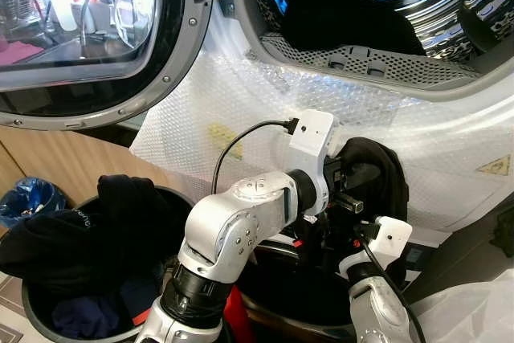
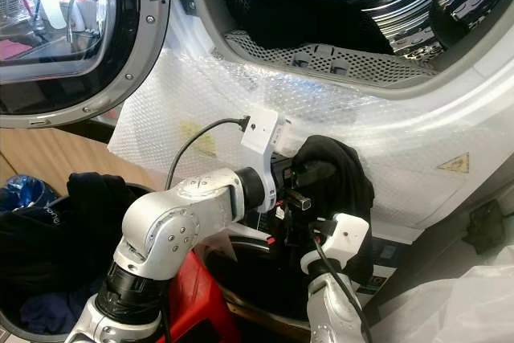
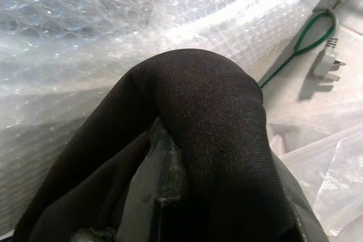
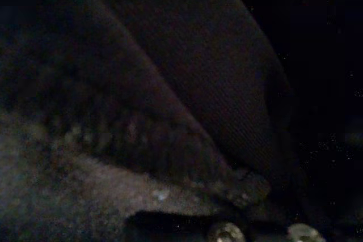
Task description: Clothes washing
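The big white washing machine [image 1: 450, 130], wrapped in bubbly plastic, is standing with its round door [image 1: 96, 38] swung open. Below its opening, the left gripper [image 1: 353, 178] and right gripper [image 2: 341, 198] are lifting a black cloth [image 1: 377, 170] together, and the cloth is hiding their fingers, so I cannot tell how tightly they are closing. A round black basket full of dark clothes [image 1: 72, 255] is sitting low on the left.

Yellow triangular warning sign [image 1: 491, 167] on washer front [image 1: 450, 130], its symbol unreadable, no legible text

garment [image 3: 204, 140]: matt black woven cloth. wrap [image 1: 241, 94]: clear bubbly plastic over washer front. drum [image 1: 450, 14]: glossy ribbed metal. arm [image 1: 233, 226]: smooth silver metal. door [image 1: 104, 6]: shiny glass, grey rim.
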Robot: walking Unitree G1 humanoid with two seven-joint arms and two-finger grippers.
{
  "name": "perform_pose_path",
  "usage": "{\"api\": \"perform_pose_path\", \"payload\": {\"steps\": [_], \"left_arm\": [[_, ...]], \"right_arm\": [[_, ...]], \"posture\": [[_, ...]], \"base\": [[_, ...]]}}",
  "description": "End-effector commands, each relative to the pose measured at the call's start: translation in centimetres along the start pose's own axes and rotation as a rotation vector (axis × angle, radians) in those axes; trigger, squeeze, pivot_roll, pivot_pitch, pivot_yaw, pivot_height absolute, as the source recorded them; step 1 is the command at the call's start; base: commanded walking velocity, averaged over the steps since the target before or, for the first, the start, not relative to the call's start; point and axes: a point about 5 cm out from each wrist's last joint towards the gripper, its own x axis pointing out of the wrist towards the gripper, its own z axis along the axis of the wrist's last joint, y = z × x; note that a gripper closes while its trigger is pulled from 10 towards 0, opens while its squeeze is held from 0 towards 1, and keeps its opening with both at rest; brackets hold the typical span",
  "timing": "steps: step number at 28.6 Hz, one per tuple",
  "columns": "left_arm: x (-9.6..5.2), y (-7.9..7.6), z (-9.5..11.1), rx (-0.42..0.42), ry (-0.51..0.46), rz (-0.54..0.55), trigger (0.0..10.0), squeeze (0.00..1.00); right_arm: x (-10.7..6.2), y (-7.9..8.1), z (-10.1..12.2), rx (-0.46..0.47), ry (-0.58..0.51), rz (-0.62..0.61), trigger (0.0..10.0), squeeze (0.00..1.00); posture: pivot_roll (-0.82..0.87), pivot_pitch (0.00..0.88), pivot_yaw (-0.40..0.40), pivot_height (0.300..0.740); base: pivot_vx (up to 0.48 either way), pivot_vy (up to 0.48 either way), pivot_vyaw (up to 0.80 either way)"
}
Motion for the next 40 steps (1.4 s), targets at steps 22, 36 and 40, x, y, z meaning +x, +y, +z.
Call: {"api": "perform_pose_path", "payload": {"steps": [22, 36, 40], "left_arm": [[-0.3, -1.5, 0.9, 0.024, -0.036, -0.057, 0.0, 0.00], [-0.8, -1.3, 0.5, 0.039, -0.006, -0.064, 0.0, 0.00], [-0.8, -1.2, 0.6, 0.050, -0.005, -0.064, 0.0, 0.00]], "right_arm": [[-0.1, -1.0, -0.6, 0.022, -0.001, -0.081, 0.0, 0.00], [0.2, -2.0, -0.2, 0.111, -0.043, -0.163, 0.0, 0.00], [0.2, -2.5, 0.3, 0.107, -0.067, -0.179, 0.0, 0.00]], "posture": [[-0.05, 0.074, 0.017, 0.740], [-0.06, 0.040, 0.041, 0.740], [-0.06, 0.050, 0.042, 0.740]], "base": [[0.000, 0.000, 0.00], [0.000, 0.000, 0.00], [0.000, 0.000, 0.00]]}}
